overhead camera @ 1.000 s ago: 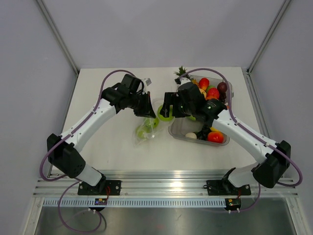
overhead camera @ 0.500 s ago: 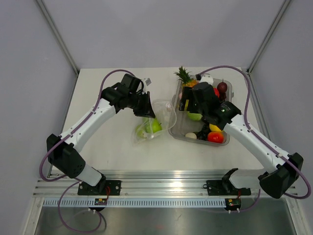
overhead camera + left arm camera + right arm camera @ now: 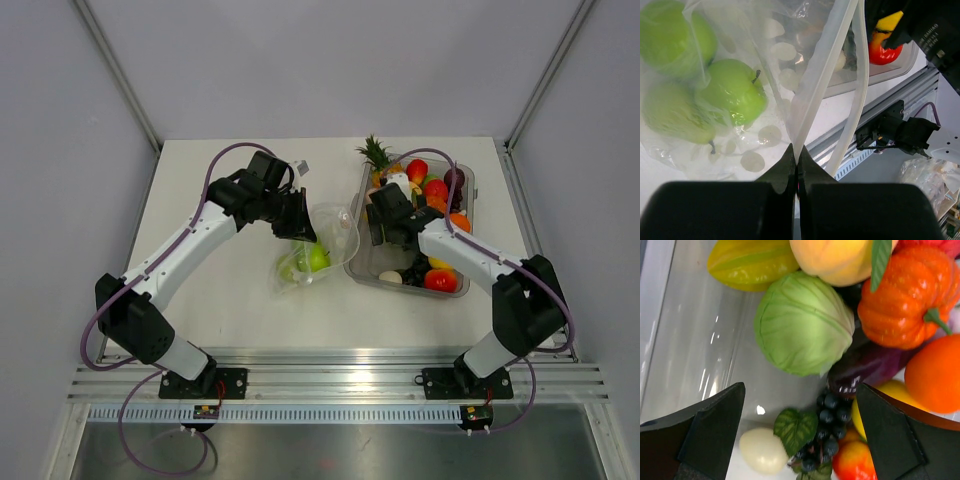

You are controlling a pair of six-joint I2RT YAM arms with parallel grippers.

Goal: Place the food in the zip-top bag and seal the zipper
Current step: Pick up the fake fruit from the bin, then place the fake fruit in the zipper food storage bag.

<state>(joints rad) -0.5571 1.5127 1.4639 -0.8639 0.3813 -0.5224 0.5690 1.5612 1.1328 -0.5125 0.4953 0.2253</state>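
Note:
The clear zip-top bag [image 3: 325,240] lies left of the tray, its mouth held up. My left gripper [image 3: 297,222] is shut on the bag's mouth edge, pinching the white zipper strip [image 3: 820,70] between its fingertips [image 3: 797,155]. Two green apples [image 3: 735,92] and a green pear lie inside the bag. My right gripper [image 3: 380,232] hangs open over the tray's near-left part, nothing between its fingers [image 3: 710,430]. Below it lie a pale green cabbage [image 3: 802,322], dark grapes [image 3: 832,425], an orange pumpkin [image 3: 905,300], a purple eggplant [image 3: 870,370] and a white egg [image 3: 762,450].
The rigid clear tray [image 3: 372,262] stands at the right, holding more food: a pineapple [image 3: 375,155], red and yellow pieces [image 3: 440,280]. A yellow-green starfruit [image 3: 752,260] lies by the tray wall. The metal rail [image 3: 340,385] runs along the near edge.
My right gripper has pulled back from the bag's mouth to over the tray and opened wider. The left gripper keeps its hold on the bag edge.

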